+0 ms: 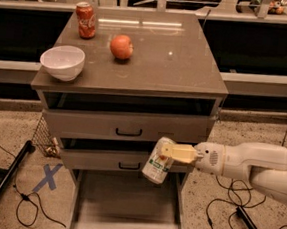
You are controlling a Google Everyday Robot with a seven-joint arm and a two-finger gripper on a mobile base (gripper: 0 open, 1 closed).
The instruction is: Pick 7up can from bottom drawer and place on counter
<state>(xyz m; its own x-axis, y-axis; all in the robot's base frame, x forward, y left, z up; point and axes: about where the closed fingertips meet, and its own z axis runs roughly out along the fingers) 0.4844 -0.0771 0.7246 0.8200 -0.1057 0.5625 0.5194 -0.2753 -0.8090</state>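
Note:
My gripper (167, 154) reaches in from the right on a white arm and is shut on the 7up can (157, 163), a silver-white can with a green label band. The can hangs tilted in the air above the open bottom drawer (125, 205), in front of the middle drawer's face. The drawer's flat grey floor shows nothing lying on it. The grey-brown counter (163, 58) lies well above the can.
On the counter stand a red cola can (86, 20), an orange-red fruit (122, 47) and a white bowl (62, 62). The top drawer (127, 125) is shut. Cables and a black pole (5, 179) lie on the floor, with a blue X mark (49, 177).

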